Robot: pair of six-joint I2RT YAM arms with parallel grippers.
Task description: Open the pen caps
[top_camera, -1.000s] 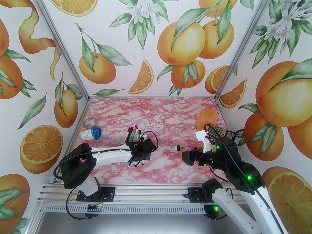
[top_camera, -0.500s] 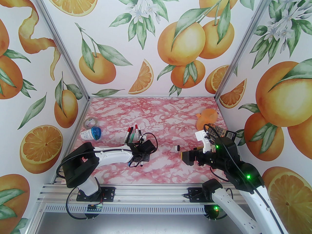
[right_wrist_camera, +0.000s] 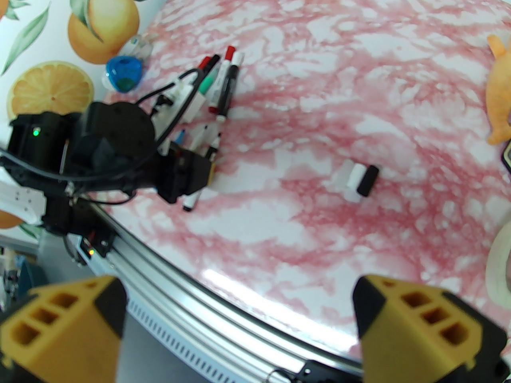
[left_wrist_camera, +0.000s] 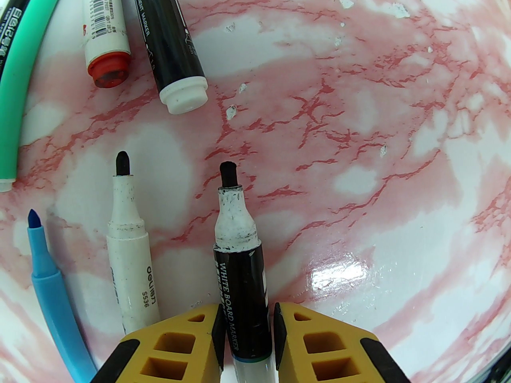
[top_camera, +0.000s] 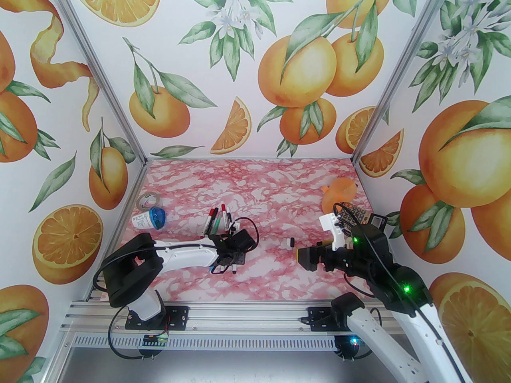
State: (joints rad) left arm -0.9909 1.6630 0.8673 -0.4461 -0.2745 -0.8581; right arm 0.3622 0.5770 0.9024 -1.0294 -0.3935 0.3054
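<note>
Left wrist view puts the left pincer astride the barrel of a black whiteboard marker lying on the bench. The jaws are only narrowly parted and a sliver of bench shows beside one pad, so it reads as released rather than clenched. That marker's tip is bare, as are those of the white marker and the blue pen just beside it. Farther out, a green pen, a red-ended white pen and a white-ended black pen lie clustered with no tips showing, so they are probably not yet opened. A white cap and a black cap lie side by side mid-bench, beyond the right pincer, which hangs wide open and empty. Three pens look done, and the cluster is left.
</note>
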